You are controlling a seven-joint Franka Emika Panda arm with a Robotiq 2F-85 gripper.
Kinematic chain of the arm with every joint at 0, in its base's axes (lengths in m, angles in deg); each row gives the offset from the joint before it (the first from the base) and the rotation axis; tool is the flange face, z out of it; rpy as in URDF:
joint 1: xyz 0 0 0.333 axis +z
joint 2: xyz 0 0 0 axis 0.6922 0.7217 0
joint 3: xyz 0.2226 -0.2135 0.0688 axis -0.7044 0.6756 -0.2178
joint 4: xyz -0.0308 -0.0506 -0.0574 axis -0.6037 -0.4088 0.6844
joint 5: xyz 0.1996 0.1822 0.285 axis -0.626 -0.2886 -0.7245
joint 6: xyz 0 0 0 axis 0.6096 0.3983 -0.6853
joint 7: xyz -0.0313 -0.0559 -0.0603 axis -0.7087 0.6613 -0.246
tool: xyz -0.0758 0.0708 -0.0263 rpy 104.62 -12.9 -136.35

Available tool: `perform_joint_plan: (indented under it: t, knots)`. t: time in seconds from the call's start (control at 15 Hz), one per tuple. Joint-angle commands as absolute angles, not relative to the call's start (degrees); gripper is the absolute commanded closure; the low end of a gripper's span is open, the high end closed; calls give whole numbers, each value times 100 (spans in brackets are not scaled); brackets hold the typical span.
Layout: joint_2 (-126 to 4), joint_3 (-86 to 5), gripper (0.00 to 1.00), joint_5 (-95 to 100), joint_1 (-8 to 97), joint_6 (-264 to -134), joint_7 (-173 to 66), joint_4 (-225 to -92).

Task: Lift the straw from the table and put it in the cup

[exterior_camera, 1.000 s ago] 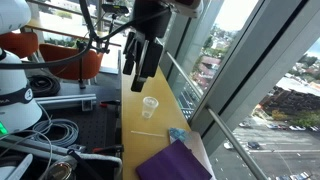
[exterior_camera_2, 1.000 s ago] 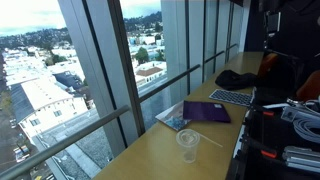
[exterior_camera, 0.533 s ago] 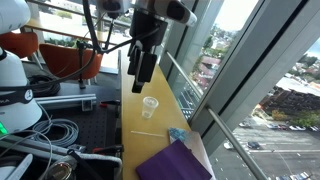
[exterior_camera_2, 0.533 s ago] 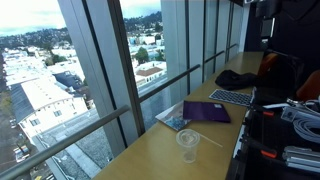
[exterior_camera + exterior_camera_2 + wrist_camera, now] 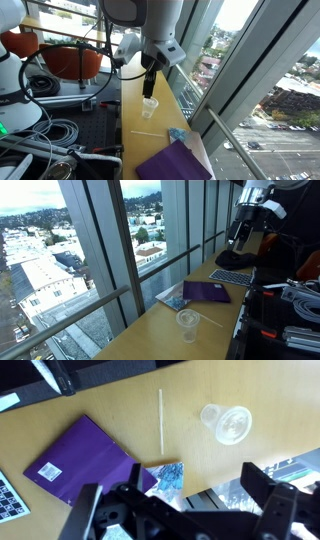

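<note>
Progress is nil: the straw [image 5: 160,418] lies untouched on the bench [image 5: 270,385] beside the empty cup [image 5: 226,425], my fingers [image 5: 270,500] hang wide and empty above them, so grasping and dropping it in remain.

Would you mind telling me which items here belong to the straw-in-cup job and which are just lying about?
For the job:
straw
cup
gripper, open above them

Just lying about:
purple notebook
small blue object
checkered board
</note>
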State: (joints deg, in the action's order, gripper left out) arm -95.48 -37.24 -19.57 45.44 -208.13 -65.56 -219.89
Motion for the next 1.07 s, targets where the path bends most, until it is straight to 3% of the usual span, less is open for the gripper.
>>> perform_joint_plan:
  t: [0.0, 0.2, 0.47, 1.0]
  knots:
    - [-8487, -3353, 0, -3521, 5266, -22261, -6889, -21764]
    - [-7759, -2968, 0, -4979, 6026, -22997, -7274, -21303]
    - [-6353, -3271, 0, -6730, 5936, -23043, -8058, -20358]
    - [-4359, -3332, 0, -6726, 5862, -22719, -7776, -19356]
